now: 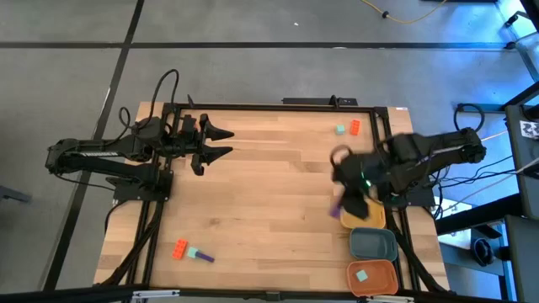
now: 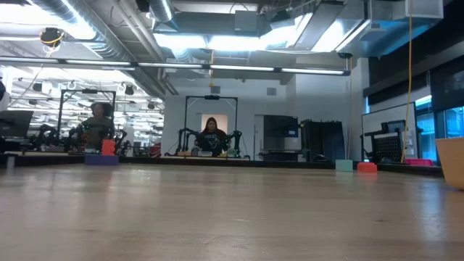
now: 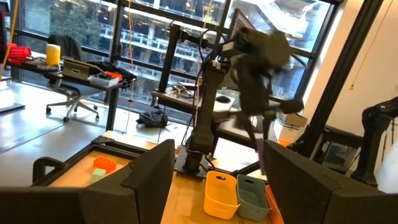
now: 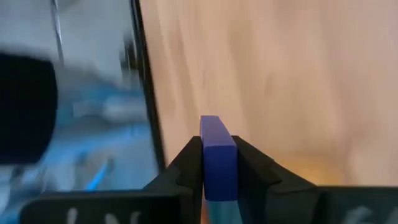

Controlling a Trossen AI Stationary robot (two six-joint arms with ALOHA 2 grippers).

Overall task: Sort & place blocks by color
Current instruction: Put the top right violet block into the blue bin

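Meanwhile, the right gripper (image 4: pixel 219 165) carries a purple block (image 4: pixel 218 158) toward the trays, pinched upright between both fingers.

Going left to right: the left gripper (image 1: pixel 221 141) waits over the far left part of the table (image 1: pixel 269 194), fingers spread wide and empty, judged parked out of the way. Well in front of it an orange-red block (image 1: pixel 180 248) lies touching a teal and purple piece (image 1: pixel 200 255), both unsorted. Beyond the right gripper, toward the far edge, a teal block (image 1: pixel 340 129) sits just beside another orange-red block (image 1: pixel 355 127). Just beneath that gripper is the yellow tray (image 1: pixel 364 219), then the blue-grey tray (image 1: pixel 374 244) and the orange tray (image 1: pixel 373 276), which holds a teal block (image 1: pixel 362 274). The arm's blur hides most of the yellow tray, so its contents cannot be told.
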